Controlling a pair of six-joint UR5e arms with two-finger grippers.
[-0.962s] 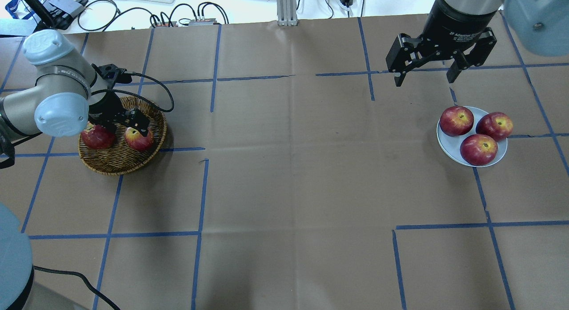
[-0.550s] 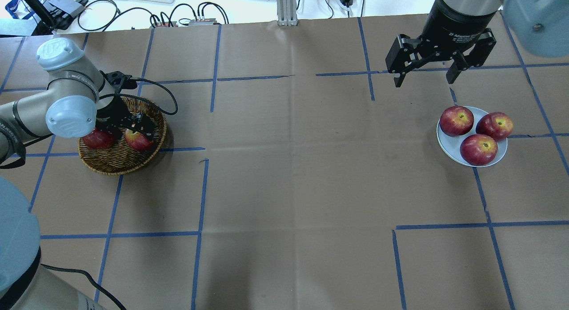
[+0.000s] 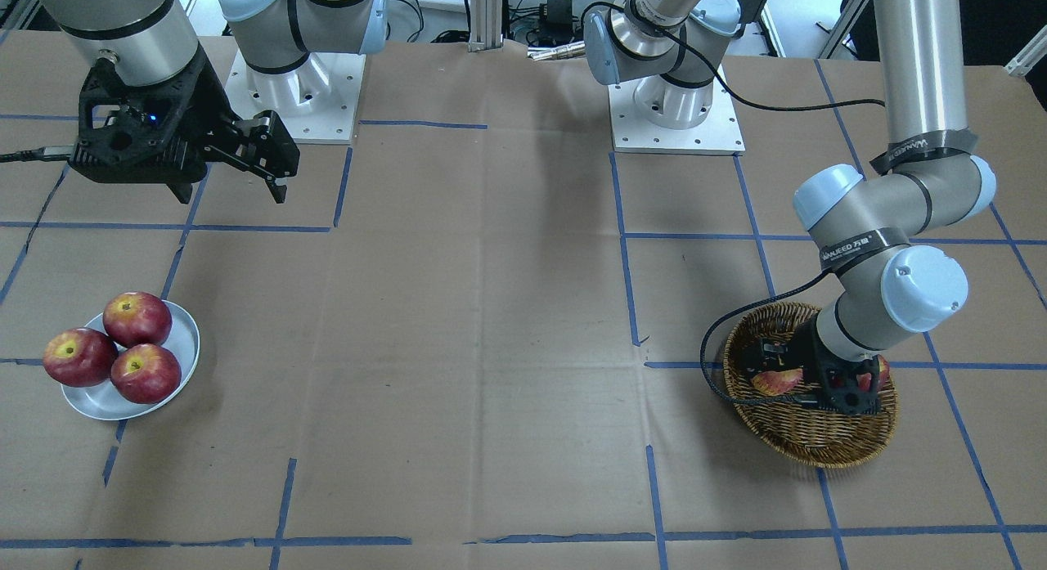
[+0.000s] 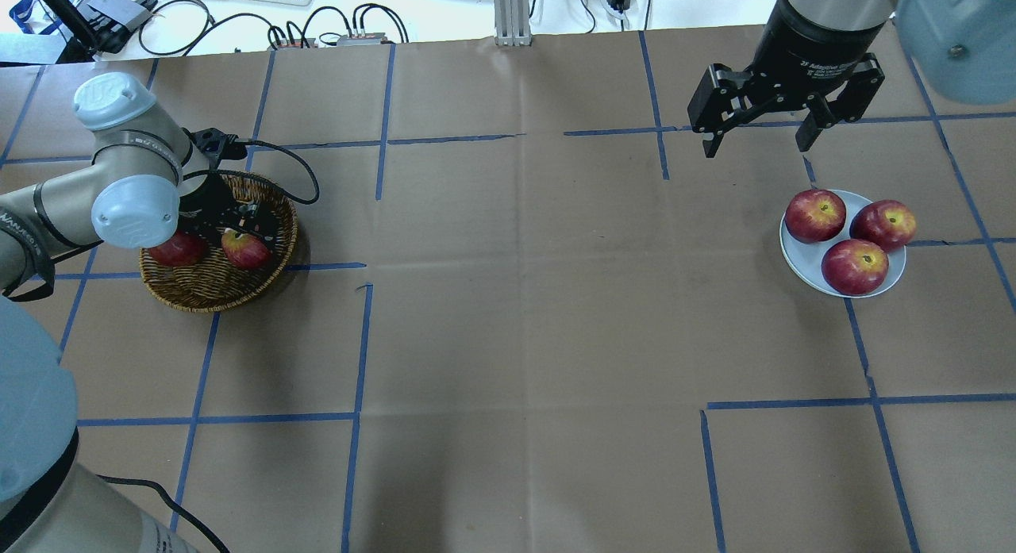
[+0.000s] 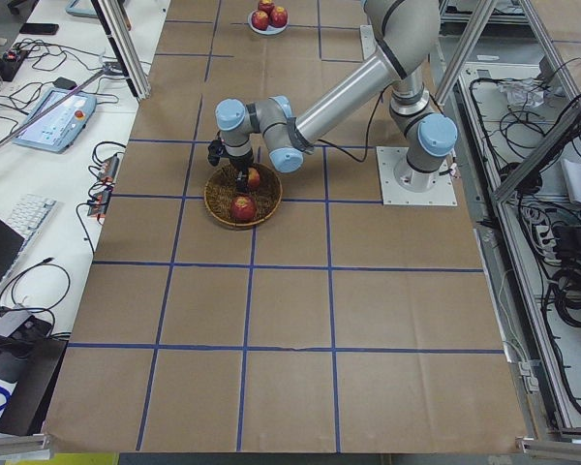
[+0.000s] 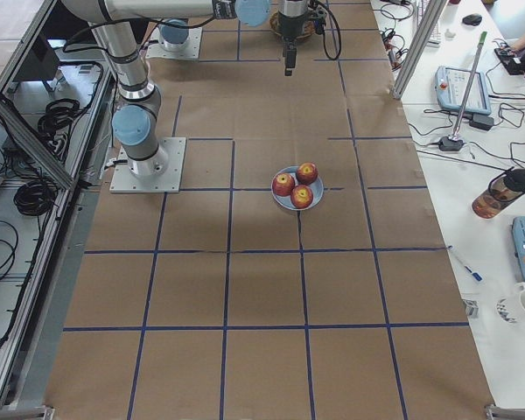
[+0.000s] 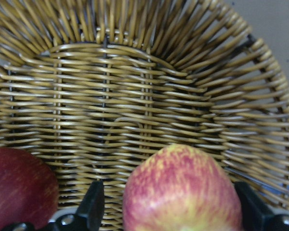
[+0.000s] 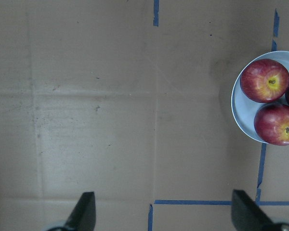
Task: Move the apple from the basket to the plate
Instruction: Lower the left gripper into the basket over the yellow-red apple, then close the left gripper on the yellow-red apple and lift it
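Note:
The pale streaked apple (image 4: pixel 246 250) lies in the wicker basket (image 4: pixel 214 293) at the table's left. It fills the bottom of the left wrist view (image 7: pixel 180 192). My left gripper (image 4: pixel 244 234) is down in the basket, open, with one finger on each side of the apple (image 3: pixel 777 382). The grey-white plate (image 4: pixel 800 263) sits at the far right. My right gripper (image 4: pixel 756 144) hangs open and empty above the table behind the plate (image 8: pixel 241 113).
A dark red apple (image 4: pixel 178 249) lies in the basket to the left of the pale one, partly under my left arm. Three dark red apples (image 4: pixel 855 266) fill the plate. Brown paper with blue tape lines (image 4: pixel 508 299) covers the table between basket and plate.
My left arm has shifted a little toward the back and right, and the gripper has sunk lower around the pale apple. The right gripper has barely moved.

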